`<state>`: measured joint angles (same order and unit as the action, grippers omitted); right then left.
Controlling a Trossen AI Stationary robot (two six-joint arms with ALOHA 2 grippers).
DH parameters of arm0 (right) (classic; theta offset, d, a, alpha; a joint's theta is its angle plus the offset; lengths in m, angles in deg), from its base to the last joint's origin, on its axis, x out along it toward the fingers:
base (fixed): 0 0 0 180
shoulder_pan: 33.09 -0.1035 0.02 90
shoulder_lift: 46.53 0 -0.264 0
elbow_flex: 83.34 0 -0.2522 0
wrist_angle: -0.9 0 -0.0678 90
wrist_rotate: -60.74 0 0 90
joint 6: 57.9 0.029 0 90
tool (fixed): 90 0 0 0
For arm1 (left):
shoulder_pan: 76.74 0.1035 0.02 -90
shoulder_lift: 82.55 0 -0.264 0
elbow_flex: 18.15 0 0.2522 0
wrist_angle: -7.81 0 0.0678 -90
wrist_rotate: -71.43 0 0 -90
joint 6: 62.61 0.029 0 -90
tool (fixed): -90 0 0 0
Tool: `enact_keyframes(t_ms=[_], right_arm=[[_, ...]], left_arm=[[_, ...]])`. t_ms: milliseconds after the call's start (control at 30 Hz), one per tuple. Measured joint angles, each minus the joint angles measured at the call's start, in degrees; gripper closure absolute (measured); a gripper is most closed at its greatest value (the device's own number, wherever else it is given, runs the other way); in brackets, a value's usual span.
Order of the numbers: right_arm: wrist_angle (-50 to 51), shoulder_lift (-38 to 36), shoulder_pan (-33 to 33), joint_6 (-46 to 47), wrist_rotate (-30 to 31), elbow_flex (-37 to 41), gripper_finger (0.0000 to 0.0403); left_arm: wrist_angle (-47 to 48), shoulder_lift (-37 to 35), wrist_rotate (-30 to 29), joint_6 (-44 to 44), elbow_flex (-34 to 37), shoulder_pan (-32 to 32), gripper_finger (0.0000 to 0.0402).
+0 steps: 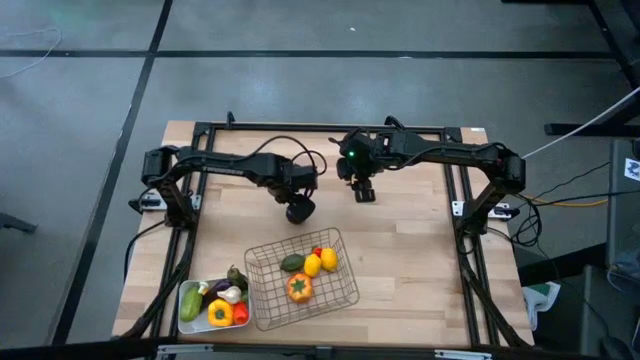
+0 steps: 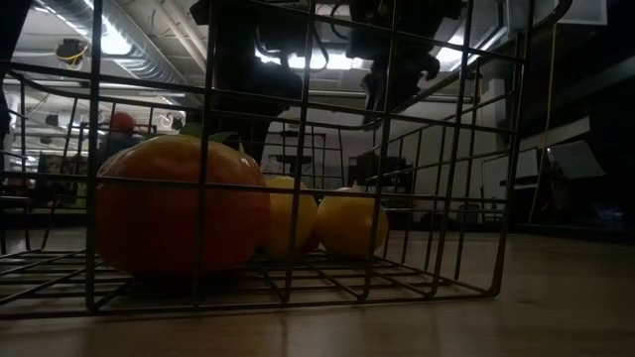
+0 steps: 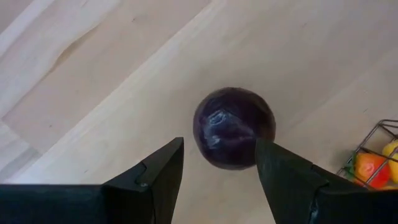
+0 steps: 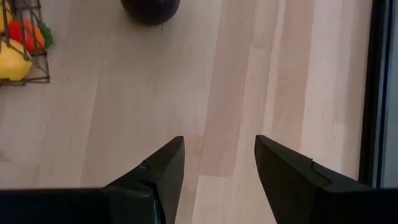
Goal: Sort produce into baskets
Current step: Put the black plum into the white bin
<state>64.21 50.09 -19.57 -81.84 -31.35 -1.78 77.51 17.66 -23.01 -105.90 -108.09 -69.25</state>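
Hovering open-jawed above the purple onion (image 3: 234,127), the left end effector (image 3: 219,167) holds nothing; round, smooth, probably slippery—grip across its widest middle.

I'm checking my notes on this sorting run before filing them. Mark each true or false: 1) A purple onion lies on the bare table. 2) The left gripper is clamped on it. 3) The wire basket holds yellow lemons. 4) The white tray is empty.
1) True: the purple onion lies on the table.
2) False: the left gripper hovers open above it.
3) True: lemons sit in the wire basket.
4) False: the white tray holds produce.
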Motion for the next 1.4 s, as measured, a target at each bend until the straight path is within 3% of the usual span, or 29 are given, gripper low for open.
enact_keyframes(t_ms=[500,600,767,967,1400], right_arm=[[-3.7,0.0,0.0,0.0,0.0,0.0,0.021],[-3.6,0.0,0.0,0.0,0.0,0.0,0.021],[-3.6,0.0,0.0,0.0,0.0,0.0,0.021],[-3.6,0.0,0.0,0.0,0.0,0.0,0.021],[-3.6,0.0,0.0,0.0,0.0,0.0,0.021]], left_arm=[[-1.8,-0.1,2.8,1.6,0.4,0.1,0.0203],[-2.5,-0.1,4.2,2.7,1.4,0.3,0.0179],[-3.1,-0.1,7.7,0.7,3.9,0.8,0.0097],[-5.3,-0.1,8.0,5.4,4.6,0.8,0.0014],[-8.9,2.9,7.1,9.4,4.6,0.8,0.0011]])
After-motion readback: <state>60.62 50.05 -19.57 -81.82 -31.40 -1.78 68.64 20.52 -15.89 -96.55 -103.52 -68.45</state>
